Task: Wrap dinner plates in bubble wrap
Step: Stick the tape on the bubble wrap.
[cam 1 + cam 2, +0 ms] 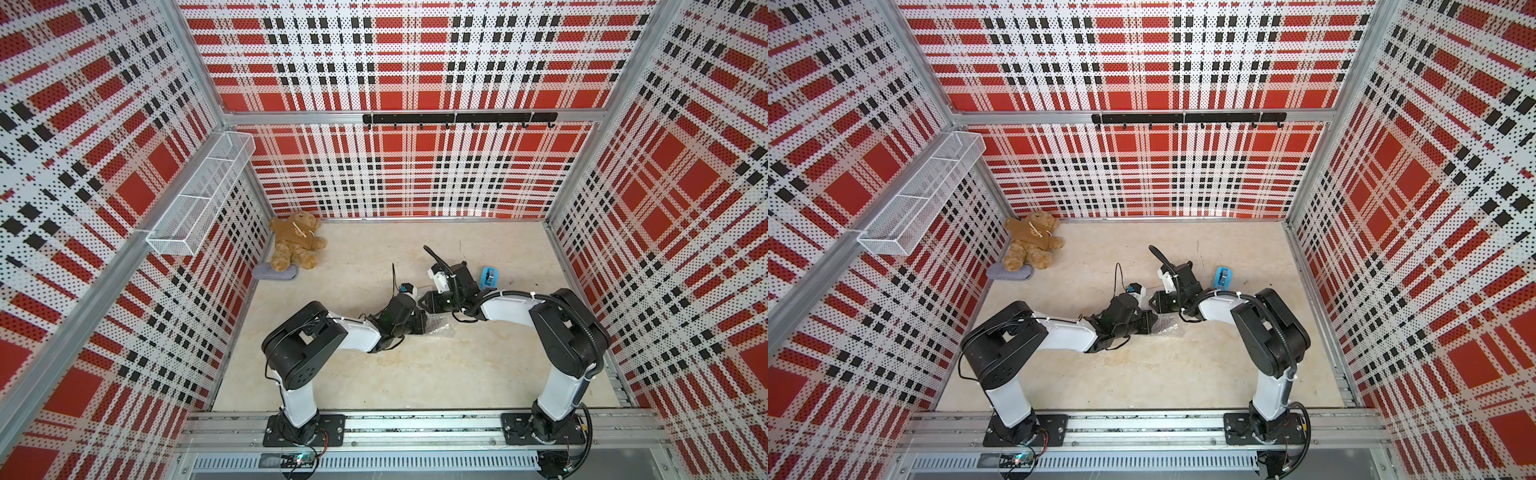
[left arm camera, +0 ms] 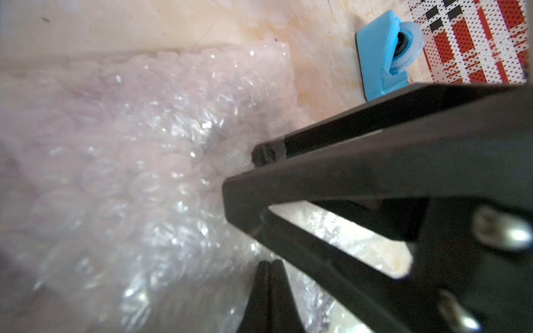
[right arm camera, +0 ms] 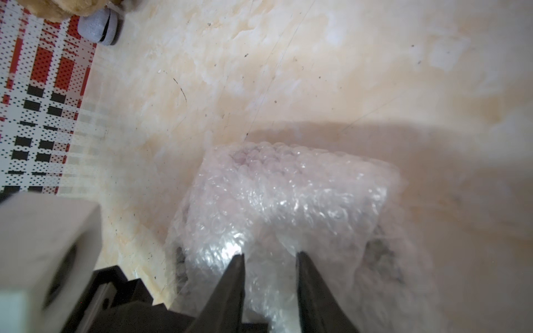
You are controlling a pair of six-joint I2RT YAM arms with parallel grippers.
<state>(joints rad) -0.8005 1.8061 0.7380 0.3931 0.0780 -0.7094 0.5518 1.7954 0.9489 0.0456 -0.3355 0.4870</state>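
The bubble wrap (image 1: 441,329) lies as a crinkly, shiny bundle on the beige floor between my two arms, and shows in both top views (image 1: 1168,329). The dinner plate is hidden inside it; only a faint pinkish tint comes through the plastic (image 3: 288,196). My left gripper (image 2: 269,263) is over the bundle (image 2: 144,173) with its jaws pressed together, and I see nothing between them. My right gripper (image 3: 269,255) is open and points down at the wrap, which fills the gap behind its two fingers. In a top view both grippers meet over the bundle's left end (image 1: 422,311).
A blue tape dispenser (image 1: 488,278) stands on the floor just behind the right wrist. A teddy bear (image 1: 296,245) and a grey pad (image 1: 275,272) lie in the far left corner. A wire basket (image 1: 199,199) hangs on the left wall, a black hook rail (image 1: 457,118) on the back wall.
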